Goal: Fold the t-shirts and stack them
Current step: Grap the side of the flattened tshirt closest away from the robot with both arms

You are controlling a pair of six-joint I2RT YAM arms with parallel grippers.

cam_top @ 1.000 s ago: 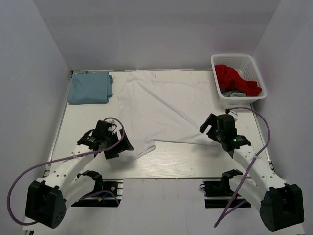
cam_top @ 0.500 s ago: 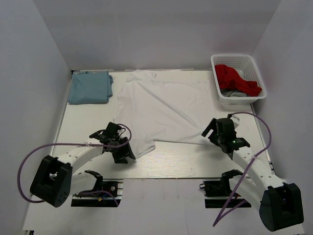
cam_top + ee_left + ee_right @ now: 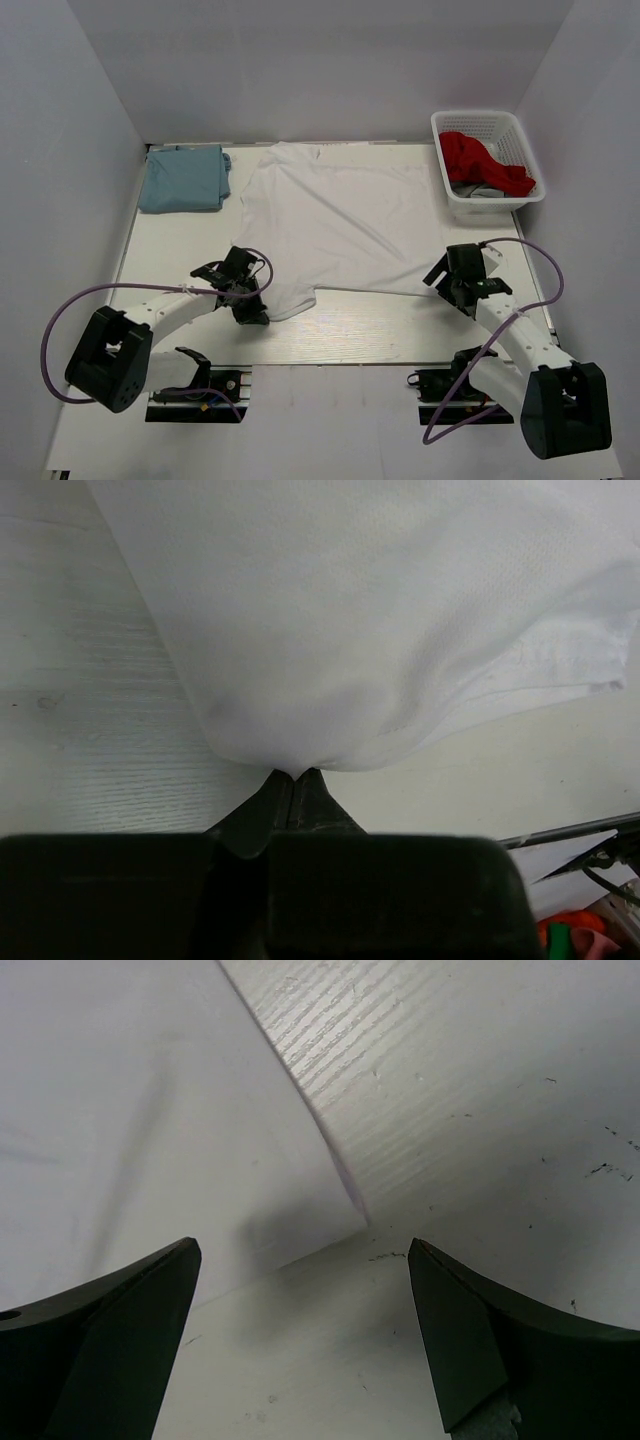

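1. The white t-shirt (image 3: 330, 215) lies spread out and wrinkled across the middle of the table (image 3: 360, 335); its collar end points to the left.
2. The left gripper (image 3: 256, 312) sits at the white t-shirt's near-left corner; its jaws are pressed together on the edge of the fabric; in the left wrist view the cloth gathers into a small peak right at the fingertips.
3. The right gripper (image 3: 441, 281) is low at the white t-shirt's near-right corner; its jaws are spread wide and hold nothing; in the right wrist view the pointed cloth corner lies flat between the two fingers.
4. The light blue t-shirt (image 3: 182, 178) lies folded just beside the white t-shirt's far-left sleeve.
5. A white basket (image 3: 478, 118) stands beyond the white t-shirt's far-right side; a red garment (image 3: 482, 160) lies in it.
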